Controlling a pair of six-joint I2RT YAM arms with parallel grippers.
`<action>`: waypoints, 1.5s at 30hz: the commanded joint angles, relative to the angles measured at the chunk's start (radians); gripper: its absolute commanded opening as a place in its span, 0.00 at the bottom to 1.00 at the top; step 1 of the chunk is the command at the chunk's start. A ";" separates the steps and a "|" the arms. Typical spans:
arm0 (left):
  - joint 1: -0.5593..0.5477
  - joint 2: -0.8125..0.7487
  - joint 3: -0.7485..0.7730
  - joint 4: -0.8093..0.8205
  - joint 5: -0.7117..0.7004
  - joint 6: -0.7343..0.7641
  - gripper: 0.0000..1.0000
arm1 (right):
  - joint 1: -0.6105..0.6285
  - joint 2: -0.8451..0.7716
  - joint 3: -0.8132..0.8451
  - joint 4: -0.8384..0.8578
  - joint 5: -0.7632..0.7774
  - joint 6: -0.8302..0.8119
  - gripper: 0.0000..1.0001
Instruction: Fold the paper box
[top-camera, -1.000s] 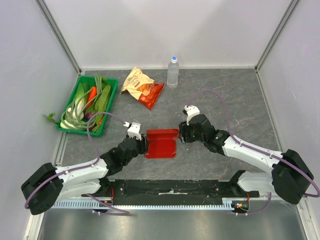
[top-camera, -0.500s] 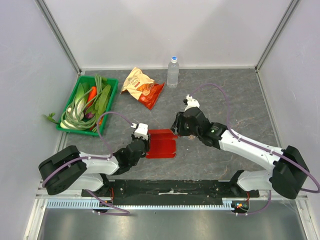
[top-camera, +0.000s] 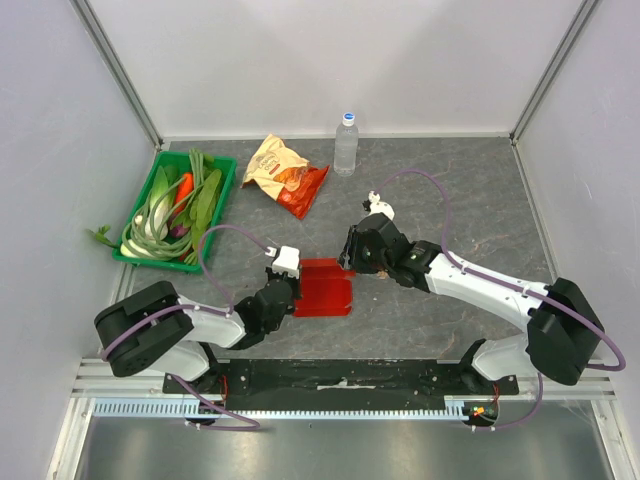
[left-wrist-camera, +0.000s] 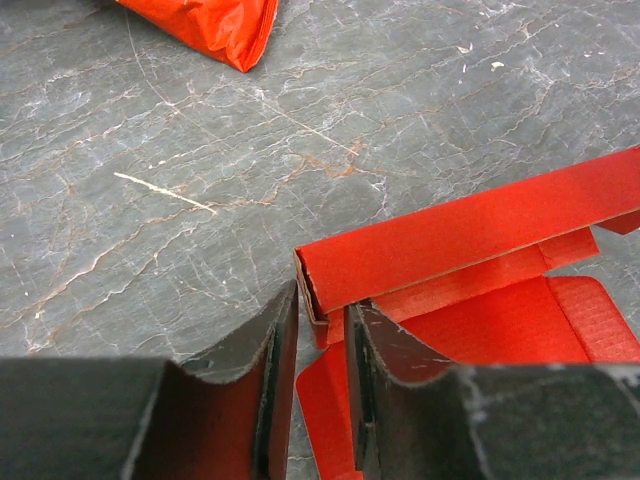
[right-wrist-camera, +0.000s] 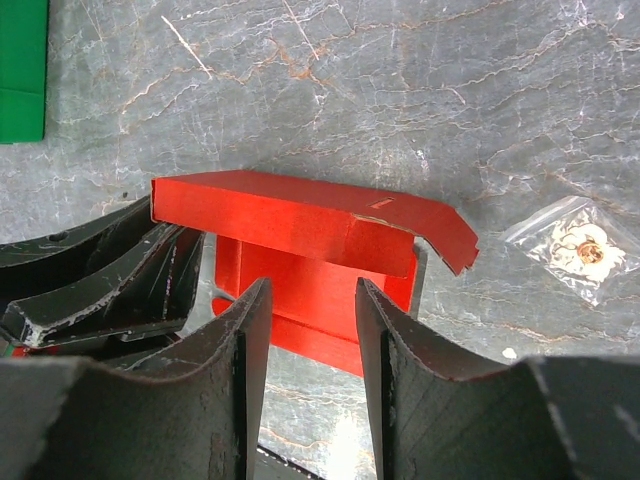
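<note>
The paper box (top-camera: 322, 285) is bright red cardboard, partly folded, lying mid-table with its far wall raised. From the left wrist camera that wall (left-wrist-camera: 470, 235) runs to the right. My left gripper (top-camera: 292, 290) is at the box's left end. Its jaws (left-wrist-camera: 322, 310) stand narrowly open, straddling the end flap, with a slim gap still showing on the right side. My right gripper (top-camera: 350, 258) is at the far right corner, open (right-wrist-camera: 310, 295). The box (right-wrist-camera: 300, 225) lies just beyond its fingertips, with nothing pinched between them.
A green tray (top-camera: 225, 195) of vegetables stands at the back left. A crinkled snack bag (top-camera: 285, 172) and a water bottle (top-camera: 346, 145) are behind the box. A small clear packet (right-wrist-camera: 575, 245) lies on the grey table right of the box.
The left gripper has pushed in to the box's left end and narrowed its jaws around the flap. The right gripper has shifted left to the far right corner and narrowed.
</note>
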 joint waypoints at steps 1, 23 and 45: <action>-0.012 0.032 0.022 0.114 -0.049 0.059 0.31 | 0.002 0.011 0.013 0.015 0.015 0.030 0.46; -0.028 0.128 0.006 0.240 -0.077 0.093 0.21 | -0.024 0.071 -0.005 0.069 -0.002 0.042 0.43; -0.064 0.145 -0.012 0.289 -0.136 0.080 0.02 | -0.061 -0.014 -0.289 0.510 -0.083 0.418 0.25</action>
